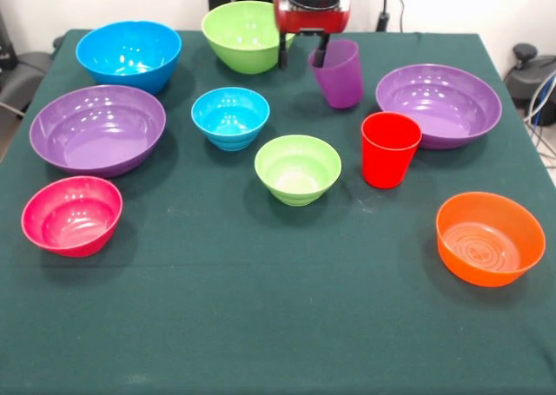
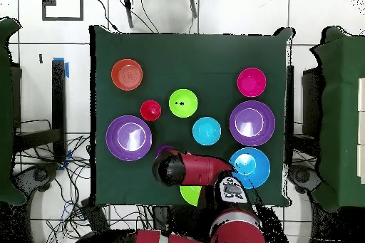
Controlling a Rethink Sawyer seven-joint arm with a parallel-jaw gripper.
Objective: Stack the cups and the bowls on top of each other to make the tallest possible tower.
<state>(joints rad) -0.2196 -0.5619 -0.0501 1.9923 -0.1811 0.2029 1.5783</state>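
Fingers straddle the tilted purple cup's rim, not gripping its wall; light, slick, thin plastic — likely best held there.

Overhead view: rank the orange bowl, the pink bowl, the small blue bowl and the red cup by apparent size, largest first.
1. Orange bowl
2. Pink bowl and small blue bowl: too alike to separate
3. Red cup, clearly the smallest
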